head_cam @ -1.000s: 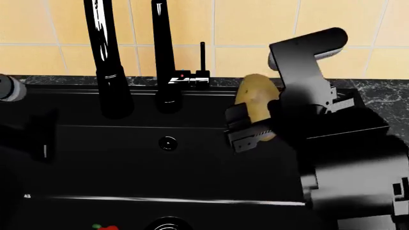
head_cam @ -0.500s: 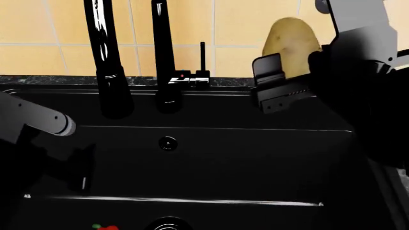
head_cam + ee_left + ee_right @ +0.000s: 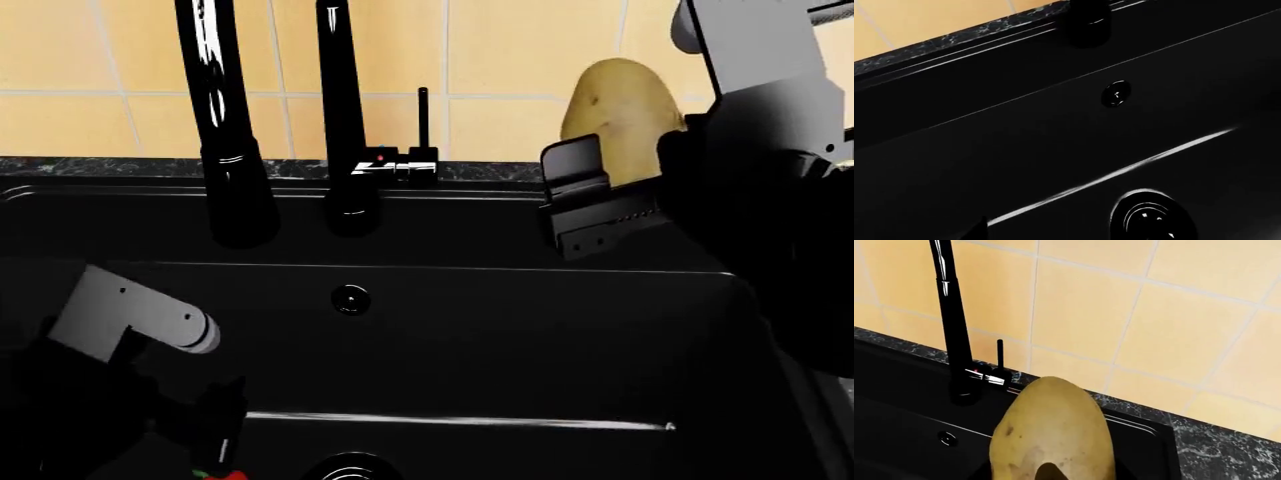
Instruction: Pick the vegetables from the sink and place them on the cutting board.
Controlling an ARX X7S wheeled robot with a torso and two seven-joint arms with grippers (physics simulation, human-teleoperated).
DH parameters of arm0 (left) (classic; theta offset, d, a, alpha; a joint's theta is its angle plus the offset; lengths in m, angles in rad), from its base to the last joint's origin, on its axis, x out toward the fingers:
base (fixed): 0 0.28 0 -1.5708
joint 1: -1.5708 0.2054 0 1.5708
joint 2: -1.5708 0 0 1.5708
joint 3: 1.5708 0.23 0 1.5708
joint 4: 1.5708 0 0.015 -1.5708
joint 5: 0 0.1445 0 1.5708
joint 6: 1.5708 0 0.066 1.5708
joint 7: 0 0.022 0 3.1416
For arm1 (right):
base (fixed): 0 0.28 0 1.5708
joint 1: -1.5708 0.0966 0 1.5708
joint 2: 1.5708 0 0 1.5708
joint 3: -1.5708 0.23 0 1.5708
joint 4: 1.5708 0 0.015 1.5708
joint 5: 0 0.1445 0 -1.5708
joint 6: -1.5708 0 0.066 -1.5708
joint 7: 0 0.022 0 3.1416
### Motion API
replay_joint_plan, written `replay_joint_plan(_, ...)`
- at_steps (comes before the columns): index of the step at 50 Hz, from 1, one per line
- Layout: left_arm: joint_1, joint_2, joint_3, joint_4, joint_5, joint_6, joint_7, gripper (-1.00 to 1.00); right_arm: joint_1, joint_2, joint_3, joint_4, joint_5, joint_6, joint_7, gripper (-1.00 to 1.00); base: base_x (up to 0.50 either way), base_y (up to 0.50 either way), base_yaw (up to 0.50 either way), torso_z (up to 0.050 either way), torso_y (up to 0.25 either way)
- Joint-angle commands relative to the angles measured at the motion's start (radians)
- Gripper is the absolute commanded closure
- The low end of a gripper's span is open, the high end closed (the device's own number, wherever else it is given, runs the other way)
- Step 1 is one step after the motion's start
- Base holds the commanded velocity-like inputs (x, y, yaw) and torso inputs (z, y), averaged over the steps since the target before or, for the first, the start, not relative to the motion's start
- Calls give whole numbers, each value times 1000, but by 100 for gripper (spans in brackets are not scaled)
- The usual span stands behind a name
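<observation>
Right tool (image 3: 617, 195): closed around the potato (image 3: 622, 118), held upright above the sink (image 3: 534, 330) rim.
Left tool (image 3: 214, 425): low in the sink; opening cannot be told.
Bell pepper (image 3: 220, 474): just below the left tool.

you won't find any readable text, label, brand, number or sign in these views; the faucet (image 3: 342, 120), tiles (image 3: 1174, 315) and sink (image 3: 534, 330) carry none.

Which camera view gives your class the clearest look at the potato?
The right wrist view: the potato fills its foreground, showing the tan skin and specks. The head view shows only its upper part, held in the right gripper above the sink. The left wrist view shows no potato.
</observation>
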Motion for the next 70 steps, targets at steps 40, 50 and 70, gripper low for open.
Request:
replay_joint_plan(40,82,80,68,-246,50,137,42,-100,-32,22,-56,28,32,-73,-13,100,0,0,0,0,0)
replay_joint_plan(50,12,119,104,-471,107,244,75,-100,-37,28,-67,37,32,-89,-20,100,0,0,0,0,0)
replay_joint_plan(70,-14,182,173,-755,176,406,121,-100,-40,33,-70,38,55,-97,-9,100,0,0,0,0,0)
